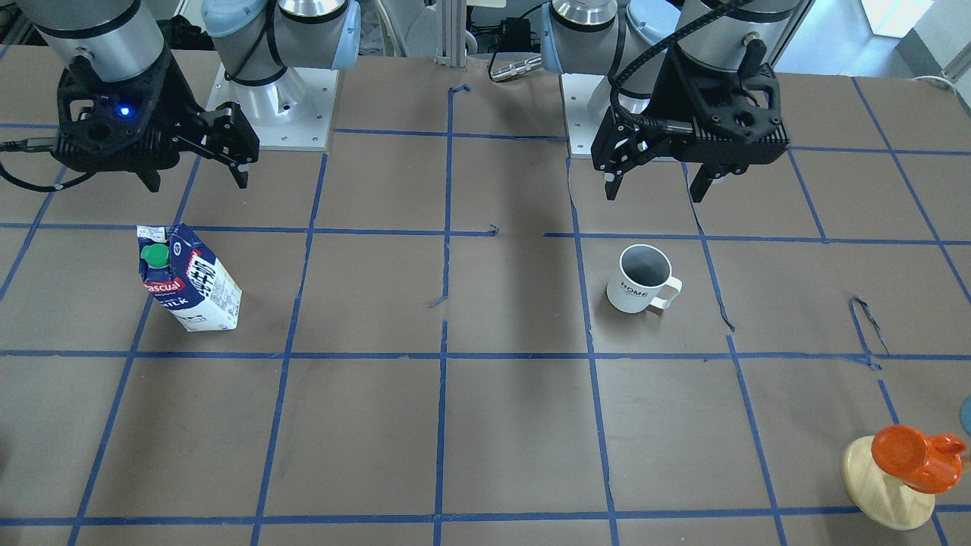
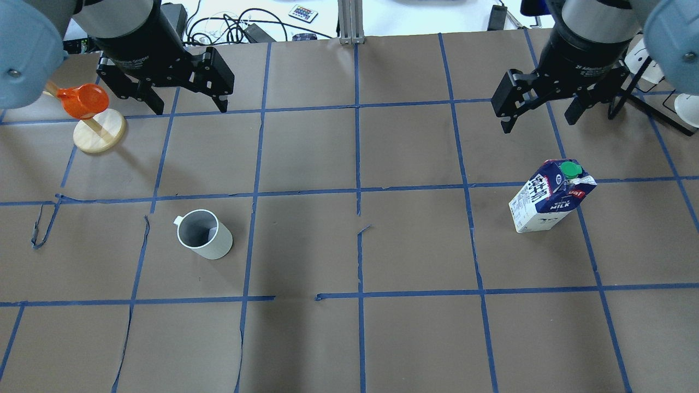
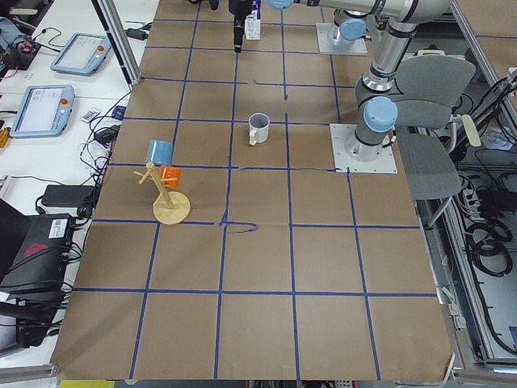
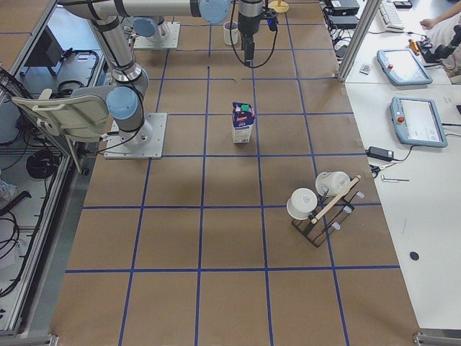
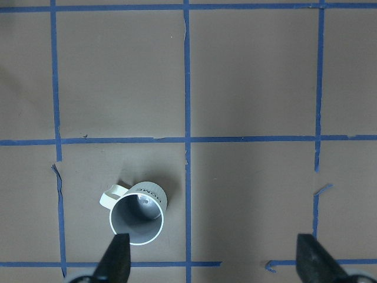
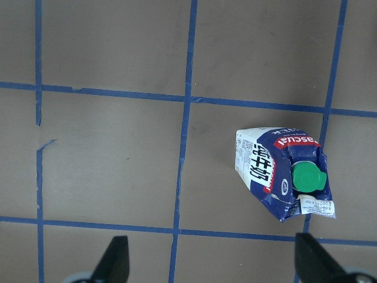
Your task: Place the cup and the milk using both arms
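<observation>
The white cup (image 1: 639, 288) with "HOME" on its side stands upright on the brown table, also in the overhead view (image 2: 205, 234) and the left wrist view (image 5: 137, 218). My left gripper (image 1: 654, 189) hangs open and empty above the table, back from the cup towards the robot base; it also shows in the overhead view (image 2: 191, 106). The blue and white milk carton (image 1: 190, 280) with a green cap stands upright, also in the overhead view (image 2: 549, 204) and the right wrist view (image 6: 283, 174). My right gripper (image 1: 197, 182) is open and empty, raised behind the carton.
An orange cup on a wooden stand (image 1: 910, 459) is at the table's left end, beyond the cup, with a blue cup (image 3: 159, 151) on the same stand. A black rack with white cups (image 4: 317, 202) stands at the table's right end. Blue tape lines grid the table.
</observation>
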You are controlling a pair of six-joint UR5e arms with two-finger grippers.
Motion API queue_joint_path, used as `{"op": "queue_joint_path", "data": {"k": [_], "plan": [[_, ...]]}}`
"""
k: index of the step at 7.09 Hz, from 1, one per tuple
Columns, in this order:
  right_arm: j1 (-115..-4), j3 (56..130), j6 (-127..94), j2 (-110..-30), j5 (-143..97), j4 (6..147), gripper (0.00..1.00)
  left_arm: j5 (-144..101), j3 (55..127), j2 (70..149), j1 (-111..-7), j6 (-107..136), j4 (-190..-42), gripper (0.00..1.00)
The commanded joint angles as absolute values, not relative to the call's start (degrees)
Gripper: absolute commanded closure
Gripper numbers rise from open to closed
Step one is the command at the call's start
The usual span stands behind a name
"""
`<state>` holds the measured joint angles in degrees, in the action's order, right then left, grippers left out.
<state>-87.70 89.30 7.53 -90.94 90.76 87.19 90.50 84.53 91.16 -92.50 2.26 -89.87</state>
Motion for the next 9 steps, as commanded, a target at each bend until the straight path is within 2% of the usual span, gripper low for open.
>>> {"op": "queue_joint_path", "data": {"k": [1,6,7,9], "plan": [[-87.7,89.3,7.5,-90.9,90.2,87.4,0.0,90.6,84.6,91.5,-92.5,1.3,-89.9,0.0],[-86.8,89.4,7.6,-90.5,90.9,87.0,0.0,90.3,84.7,92.3,-92.4,1.0,-90.9,0.0],[-86.8,89.6,8.2,-89.3,90.9,87.4,0.0,90.2,87.2,93.5,-92.1,-0.9,-90.8,0.0],[-83.5,89.8,10.1,-87.5,90.7,87.9,0.0,91.1,98.6,96.0,-90.5,-7.4,-83.4,0.0]]}}
